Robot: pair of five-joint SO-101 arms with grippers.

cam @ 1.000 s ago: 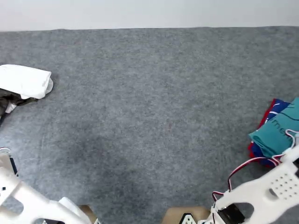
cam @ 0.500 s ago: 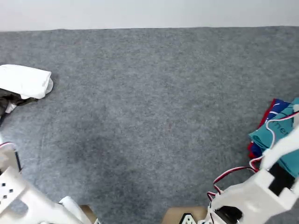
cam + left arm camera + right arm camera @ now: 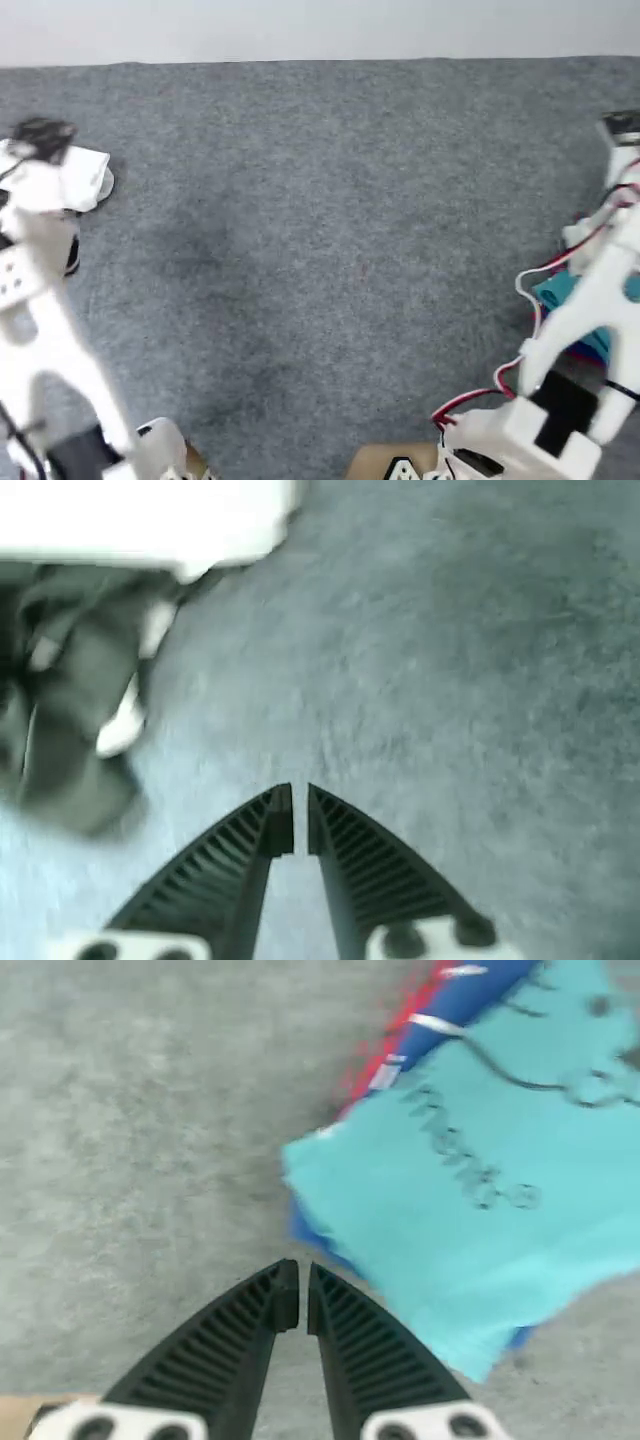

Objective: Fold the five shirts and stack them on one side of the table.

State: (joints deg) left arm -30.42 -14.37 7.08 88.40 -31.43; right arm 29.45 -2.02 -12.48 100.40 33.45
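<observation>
A white shirt lies folded at the table's left edge, on top of a crumpled dark grey shirt. My left gripper hovers over the bare mat just beside them, shut and holding nothing. In the high view the left arm stands over the white shirt. At the right edge a teal shirt tops a stack with a blue shirt and a red shirt under it. My right gripper is shut and hangs at the stack's near corner. The right arm covers most of the teal shirt.
Grey felt mat covers the table, with a wide open stretch between the two piles. A pale wall runs along the far edge. A brown board shows at the near edge between the arm bases.
Both arms have swung up from the near edge. The left arm now stands over the white shirt, and the right arm over the stack.
</observation>
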